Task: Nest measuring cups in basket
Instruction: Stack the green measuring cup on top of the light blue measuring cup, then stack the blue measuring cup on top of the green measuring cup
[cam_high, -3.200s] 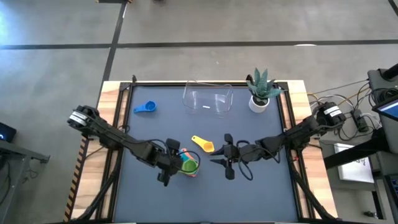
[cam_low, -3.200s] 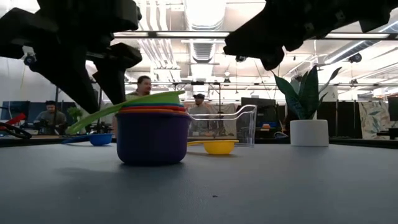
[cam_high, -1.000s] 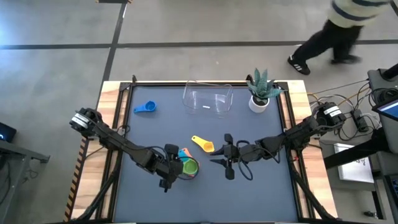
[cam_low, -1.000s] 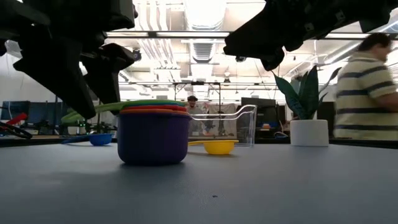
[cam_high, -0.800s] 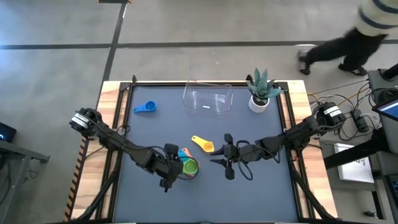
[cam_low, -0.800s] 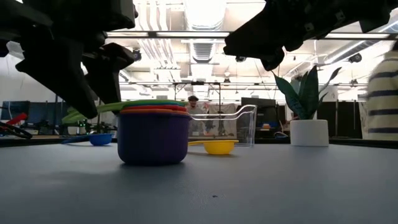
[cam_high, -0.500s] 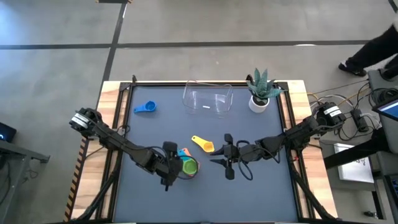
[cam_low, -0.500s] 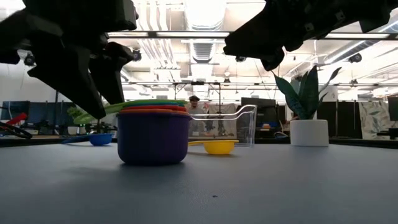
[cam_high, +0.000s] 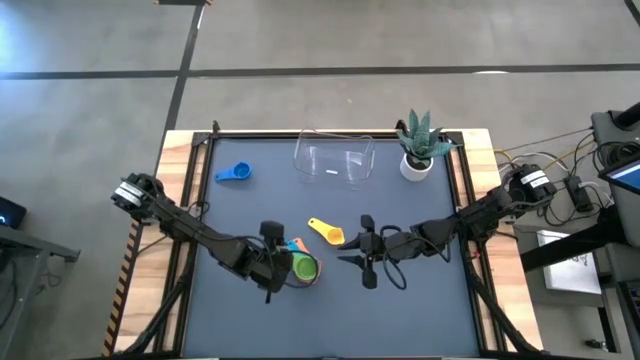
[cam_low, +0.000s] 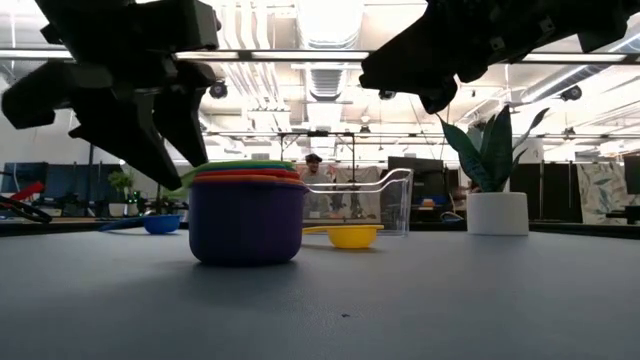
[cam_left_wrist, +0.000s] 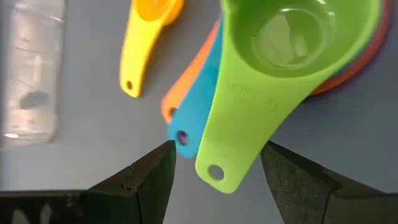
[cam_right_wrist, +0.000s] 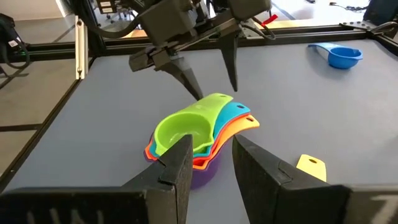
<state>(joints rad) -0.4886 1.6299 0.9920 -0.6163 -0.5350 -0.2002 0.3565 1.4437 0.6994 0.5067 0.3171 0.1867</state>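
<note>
The left gripper (cam_high: 275, 262) hangs with its fingers spread apart, empty, just beside the handles of a nested stack of measuring cups (cam_high: 302, 268), green cup (cam_left_wrist: 292, 43) on top, standing on the tabletop (cam_high: 420, 300). A yellow cup (cam_high: 325, 231) lies near the stack, a blue cup (cam_high: 234, 173) well apart. The clear basket (cam_high: 334, 160) sits at the far edge. The right gripper (cam_high: 366, 252) waits open beside the stack
</note>
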